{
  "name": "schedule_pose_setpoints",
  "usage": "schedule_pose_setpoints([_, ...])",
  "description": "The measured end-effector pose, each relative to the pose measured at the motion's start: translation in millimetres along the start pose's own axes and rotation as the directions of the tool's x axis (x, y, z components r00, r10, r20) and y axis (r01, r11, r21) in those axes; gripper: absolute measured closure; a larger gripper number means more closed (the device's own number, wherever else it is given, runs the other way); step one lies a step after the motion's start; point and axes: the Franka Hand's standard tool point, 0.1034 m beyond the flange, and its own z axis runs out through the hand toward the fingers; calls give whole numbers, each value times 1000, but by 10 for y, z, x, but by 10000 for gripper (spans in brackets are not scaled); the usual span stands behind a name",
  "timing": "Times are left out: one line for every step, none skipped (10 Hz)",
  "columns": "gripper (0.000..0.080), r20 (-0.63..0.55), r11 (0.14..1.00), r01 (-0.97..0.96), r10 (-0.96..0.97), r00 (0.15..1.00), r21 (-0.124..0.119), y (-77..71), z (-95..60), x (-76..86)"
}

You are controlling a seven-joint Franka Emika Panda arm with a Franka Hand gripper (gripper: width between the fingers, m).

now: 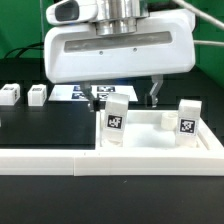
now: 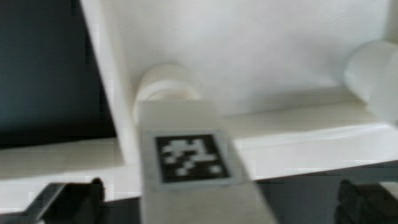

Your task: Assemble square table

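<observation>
The square table slab (image 1: 150, 137) lies underside up on the black table, a white rimmed plate. Two white tagged legs stand upright in it: one at its near corner on the exterior view's left (image 1: 115, 115), one on the exterior view's right (image 1: 187, 118). My gripper (image 1: 125, 98) hangs just behind and above the left leg, open and empty. In the wrist view the leg (image 2: 191, 150) stands between the two dark fingers (image 2: 71, 203), with a gap on each side. The slab (image 2: 249, 50) fills the view behind it. The other leg (image 2: 375, 70) is a blur at the edge.
Two loose white leg blocks (image 1: 10, 95) (image 1: 38, 95) stand at the back on the exterior view's left. The marker board (image 1: 72, 92) lies to the right of them under the gripper. The long white L-shaped rail (image 1: 50, 158) runs along the front of the slab.
</observation>
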Motion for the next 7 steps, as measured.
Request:
schedule_pose_setpoints([151, 1, 1000, -1, 1, 1000, 1, -11, 1, -3])
schedule_pose_setpoints([151, 1, 1000, -1, 1, 1000, 1, -8, 2, -3])
schedule_pose_setpoints([151, 1, 1000, -1, 1, 1000, 1, -8, 2, -3])
schedule_pose_setpoints([151, 32, 1000, -23, 23, 999, 2, 9, 6, -31])
schedule_pose_setpoints([151, 127, 997, -77, 79, 989, -19, 72, -26, -29])
schedule_pose_setpoints([151, 171, 994, -97, 105, 980, -55, 96, -60, 78])
schedule_pose_setpoints([151, 170, 993, -101, 110, 979, -60, 112, -12, 119])
